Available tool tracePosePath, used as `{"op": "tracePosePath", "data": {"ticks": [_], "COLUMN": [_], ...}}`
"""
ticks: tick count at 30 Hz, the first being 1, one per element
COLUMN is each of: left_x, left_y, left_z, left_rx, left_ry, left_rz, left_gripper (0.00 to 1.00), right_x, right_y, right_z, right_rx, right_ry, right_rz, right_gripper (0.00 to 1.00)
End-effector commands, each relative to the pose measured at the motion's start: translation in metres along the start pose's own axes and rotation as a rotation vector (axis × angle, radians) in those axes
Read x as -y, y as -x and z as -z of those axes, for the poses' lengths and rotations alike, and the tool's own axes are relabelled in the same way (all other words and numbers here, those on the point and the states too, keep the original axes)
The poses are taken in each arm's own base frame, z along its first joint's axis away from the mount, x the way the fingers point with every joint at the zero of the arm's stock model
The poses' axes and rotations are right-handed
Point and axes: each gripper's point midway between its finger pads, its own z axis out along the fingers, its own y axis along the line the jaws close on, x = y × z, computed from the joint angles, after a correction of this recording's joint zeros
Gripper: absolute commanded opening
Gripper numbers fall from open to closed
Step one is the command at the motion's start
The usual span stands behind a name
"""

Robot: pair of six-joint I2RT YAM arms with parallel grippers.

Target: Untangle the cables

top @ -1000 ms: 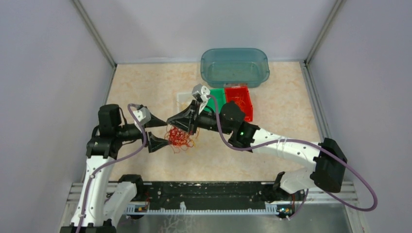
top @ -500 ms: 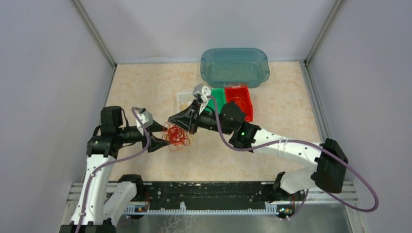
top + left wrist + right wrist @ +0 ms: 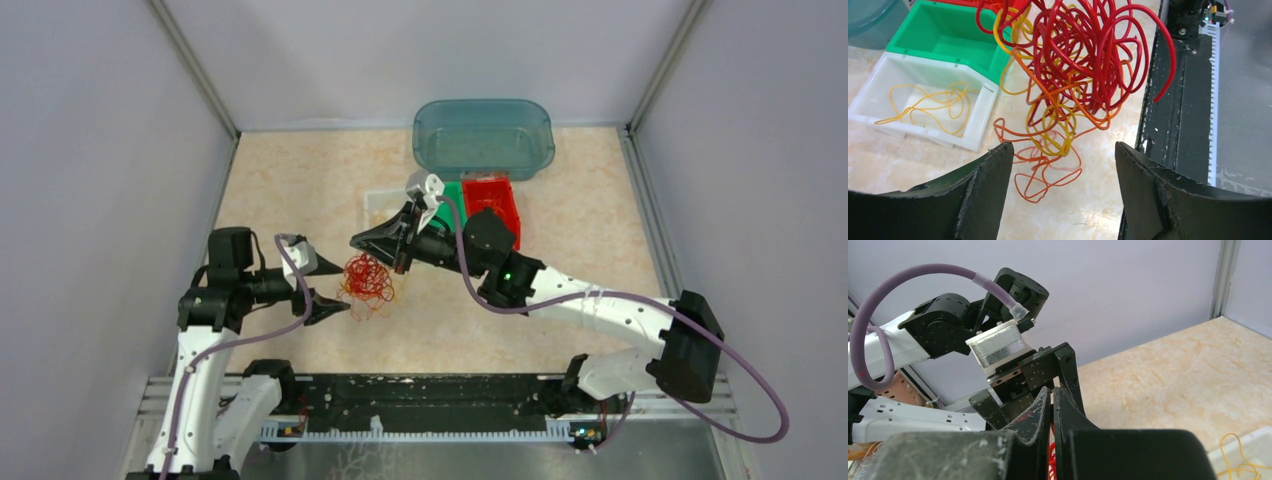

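- The cables [image 3: 1083, 65] hang as one clump of red, orange and yellow wire above the tabletop [image 3: 290, 190], just in front of the small bins. The lowest orange loops [image 3: 1045, 182] dangle close to the surface; I cannot tell whether they touch it.
- The right pincer [image 3: 1052, 407] is pinched tight on the top of the clump, with red strands showing just under its tips. It serves as the anchor, so it does best held firm and high.
- The left pincer [image 3: 1063, 150] stands wide with a finger on either side of the trailing loops, gripping nothing.
- The step in hand looks like choosing one strand to draw out. A good pick is a low orange or yellow loop hanging apart from the dense red knot. Biting into the middle would likely tighten it.
- The pincer should close on a single wire and pull slowly down and away from the right pincer, easing off if the whole clump follows.
- The white bin [image 3: 918, 134] holds a yellow wire [image 3: 933, 102], beside the green bin [image 3: 948, 56]. This suggests freed strands go in by colour.
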Motion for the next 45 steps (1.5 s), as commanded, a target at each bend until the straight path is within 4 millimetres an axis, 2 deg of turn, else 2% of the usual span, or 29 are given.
{"op": "tracePosePath", "data": {"ticks": [1, 6, 9, 13, 15, 19, 21, 25, 32, 34, 36, 37, 39, 41, 42, 45], "left_x": [-0.005, -0.006, -0.006, -0.009, -0.014, -0.010, -0.007, -0.017, -0.016, -0.019, -0.021, -0.024, -0.034, -0.042, -0.046, -0.061], "left_y": [-0.007, -0.008, -0.005, 0.001, 0.003, 0.005, 0.007, 0.009, -0.005, -0.007, -0.007, -0.008, -0.007, -0.009, -0.010, -0.009], "left_z": [0.000, 0.000, -0.001, -0.001, -0.001, -0.004, -0.006, -0.011, -0.023, -0.028, -0.031, -0.032, -0.031, -0.027, -0.024, -0.013], "left_rx": [-0.019, -0.024, -0.010, 0.023, 0.039, 0.077, 0.103, 0.132, 0.106, 0.101, 0.101, 0.097, 0.081, 0.049, 0.029, -0.017], "left_ry": [0.018, 0.007, 0.011, 0.035, 0.061, 0.052, 0.036, 0.051, 0.027, 0.032, 0.032, 0.043, 0.090, 0.134, 0.159, 0.273], "left_rz": [-0.046, -0.045, -0.077, -0.105, -0.133, -0.111, -0.059, -0.013, -0.012, -0.009, -0.017, -0.021, -0.033, -0.068, -0.089, -0.122], "left_gripper": [0.79, 0.75, 0.74, 0.84, 0.87, 0.90, 0.87, 0.81, 0.76, 0.71, 0.59, 0.50, 0.24, 0.05, 0.00, 0.00], "right_x": [-0.006, -0.001, -0.002, -0.006, -0.009, -0.016, -0.018, -0.021, -0.024, -0.024, -0.024, -0.024, -0.024, -0.021, -0.019, -0.009], "right_y": [0.036, 0.050, 0.066, 0.089, 0.098, 0.111, 0.117, 0.124, 0.142, 0.146, 0.150, 0.152, 0.154, 0.156, 0.156, 0.154], "right_z": [0.006, 0.013, 0.019, 0.022, 0.023, 0.020, 0.020, 0.017, 0.018, 0.018, 0.018, 0.019, 0.021, 0.025, 0.027, 0.036], "right_rx": [0.096, 0.125, 0.177, 0.240, 0.260, 0.283, 0.299, 0.322, 0.381, 0.397, 0.414, 0.419, 0.423, 0.425, 0.426, 0.419], "right_ry": [0.001, -0.010, 0.011, 0.039, 0.052, 0.078, 0.090, 0.106, 0.120, 0.125, 0.138, 0.142, 0.137, 0.119, 0.105, 0.051], "right_rz": [0.030, -0.002, -0.047, -0.081, -0.086, -0.093, -0.101, -0.118, -0.138, -0.152, -0.168, -0.171, -0.169, -0.156, -0.149, -0.119], "right_gripper": [0.00, 0.00, 0.00, 0.00, 0.00, 0.00, 0.00, 0.00, 0.00, 0.00, 0.00, 0.00, 0.00, 0.00, 0.00, 0.00]}}
